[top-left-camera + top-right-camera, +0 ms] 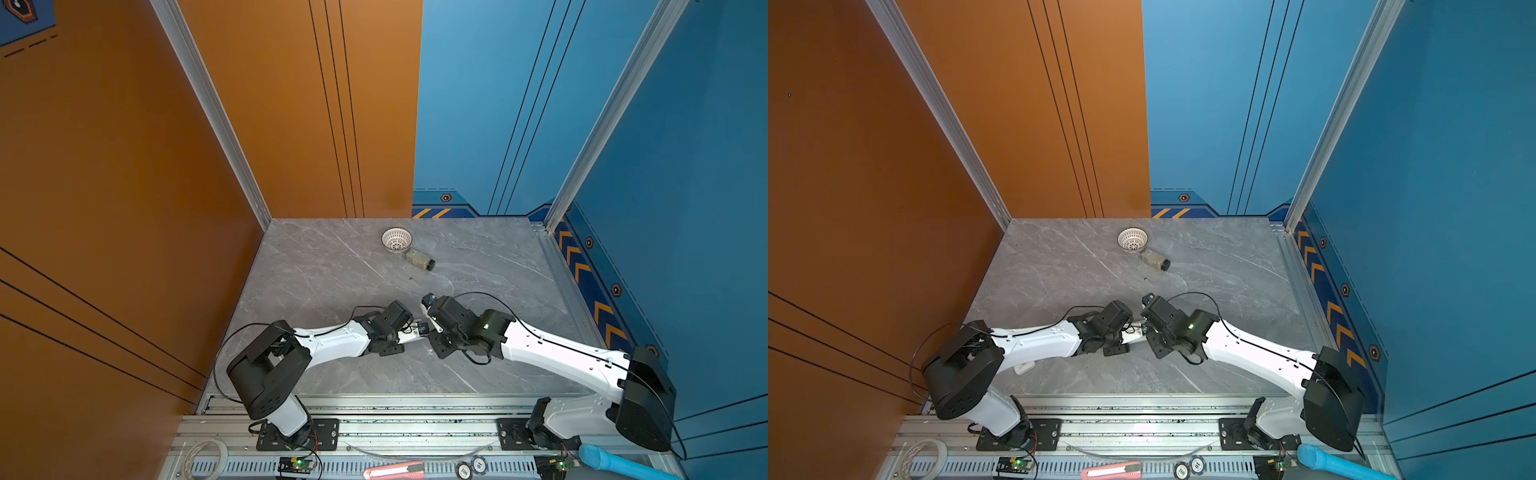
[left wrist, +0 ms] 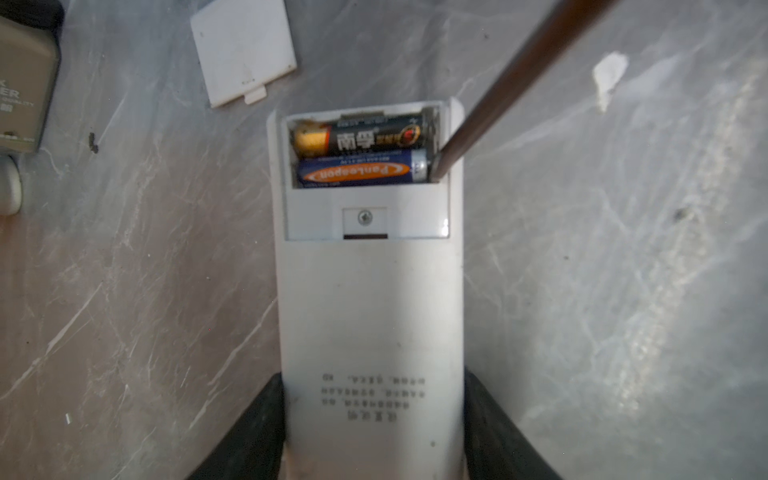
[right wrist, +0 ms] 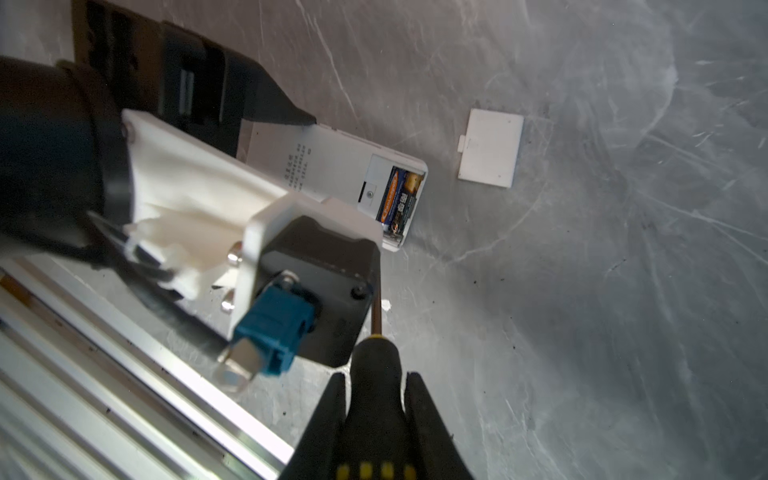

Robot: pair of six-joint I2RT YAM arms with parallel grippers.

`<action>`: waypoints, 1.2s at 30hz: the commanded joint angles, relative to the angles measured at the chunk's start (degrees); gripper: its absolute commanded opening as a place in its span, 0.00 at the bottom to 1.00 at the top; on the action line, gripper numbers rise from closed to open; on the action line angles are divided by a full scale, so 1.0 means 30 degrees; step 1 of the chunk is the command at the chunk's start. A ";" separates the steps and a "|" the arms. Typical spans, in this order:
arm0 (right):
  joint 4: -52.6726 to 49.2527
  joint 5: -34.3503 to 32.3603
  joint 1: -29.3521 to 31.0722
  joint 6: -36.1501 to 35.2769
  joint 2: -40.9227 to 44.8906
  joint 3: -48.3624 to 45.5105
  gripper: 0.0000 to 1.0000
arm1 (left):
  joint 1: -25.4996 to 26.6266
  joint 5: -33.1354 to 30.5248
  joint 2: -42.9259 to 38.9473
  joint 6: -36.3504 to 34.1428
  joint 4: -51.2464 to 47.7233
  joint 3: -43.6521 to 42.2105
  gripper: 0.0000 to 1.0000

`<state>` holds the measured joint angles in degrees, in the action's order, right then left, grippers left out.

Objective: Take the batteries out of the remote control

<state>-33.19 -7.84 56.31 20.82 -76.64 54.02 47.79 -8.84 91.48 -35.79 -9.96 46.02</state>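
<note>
The left gripper [image 2: 374, 415] clamped the remote control [image 2: 368, 311]. The right gripper [image 3: 376, 386] clamped the screwdriver [image 3: 375, 353], tip beside the batteries [image 2: 361, 156].

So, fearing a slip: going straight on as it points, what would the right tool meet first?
Probably the blue battery in the remote; the screwdriver it holds reaches that battery's end.
</note>
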 commanded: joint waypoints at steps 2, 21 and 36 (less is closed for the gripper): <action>0.3965 -0.4383 0.1853 0.2630 0.0498 -0.2921 0.00 | -0.0308 0.2473 0.0208 -0.0703 -0.2649 -0.0254 0.00; 0.9879 -1.5886 0.6187 0.5629 0.0689 -0.6110 0.00 | -0.2456 0.7006 0.1413 -0.1371 -0.6668 0.2503 0.00; 0.4464 -1.0457 0.2800 0.7168 0.4958 -0.5471 0.00 | -0.2600 0.5440 0.1459 0.0082 -0.5589 0.2471 0.00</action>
<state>-9.89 -46.28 68.97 38.17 -64.79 35.44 39.70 7.05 95.37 -37.01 -24.88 53.82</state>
